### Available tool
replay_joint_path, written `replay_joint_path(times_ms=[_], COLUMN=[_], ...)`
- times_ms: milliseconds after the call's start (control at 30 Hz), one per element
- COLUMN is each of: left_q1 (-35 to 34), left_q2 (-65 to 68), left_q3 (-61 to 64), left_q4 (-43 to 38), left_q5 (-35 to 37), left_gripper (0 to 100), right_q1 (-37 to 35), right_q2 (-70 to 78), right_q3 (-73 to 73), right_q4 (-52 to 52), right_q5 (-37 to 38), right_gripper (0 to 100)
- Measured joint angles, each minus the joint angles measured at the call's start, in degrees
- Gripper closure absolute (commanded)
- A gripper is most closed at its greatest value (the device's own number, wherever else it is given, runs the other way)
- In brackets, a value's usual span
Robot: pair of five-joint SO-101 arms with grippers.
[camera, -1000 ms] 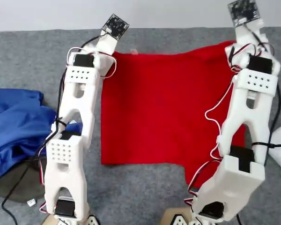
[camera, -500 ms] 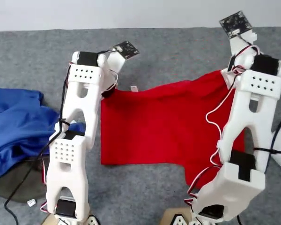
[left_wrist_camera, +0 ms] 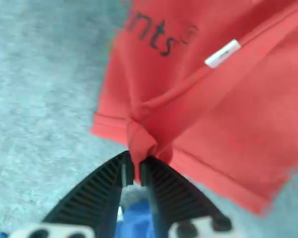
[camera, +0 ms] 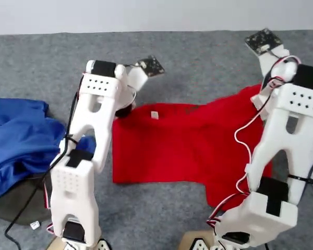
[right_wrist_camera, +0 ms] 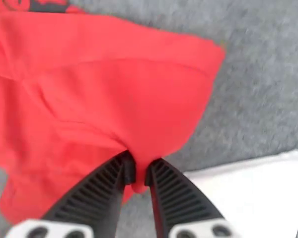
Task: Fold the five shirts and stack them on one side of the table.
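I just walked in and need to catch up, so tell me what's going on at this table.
Two robot arms are folding a red shirt on the grey table. The left claw is shut on the shirt's far edge near the white label; the right claw is shut on the far edge at the other side. That edge is raised off the table, the fold not yet laid down. A crumpled blue garment lies beside the left arm.

High view: my right arm (camera: 295,99) covers the right side of the red shirt (camera: 182,146); the frame's left edge cuts off the blue shirt (camera: 21,140). Right wrist view: the white cloth (right_wrist_camera: 258,198) runs off-frame.
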Motion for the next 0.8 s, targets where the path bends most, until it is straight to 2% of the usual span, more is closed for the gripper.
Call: replay_joint_path(times_ms=[167,367,600,800], left_q1=[0.0,0.0,0.0,0.0], left_q2=[-8.5,-15.6,-19.0,-20.0], left_q3=[10.7,18.7,23.6,26.8], left_q4=[0.0,0.0,0.0,0.0], left_q5=[-4.2,-8.3,-9.0,-9.0], left_gripper=[99,99,99,91], right_q1=[3.3,4.8,4.8,5.1], right_q2=[-0.1,-5.1,-12.9,-20.7], right_q3=[0.9,8.7,21.8,31.5], right_q4=[2.1,2.1,2.1,2.1], right_q5=[1.7,4.0,4.2,5.4], right_gripper=[98.8,98.8,98.8,98.8])
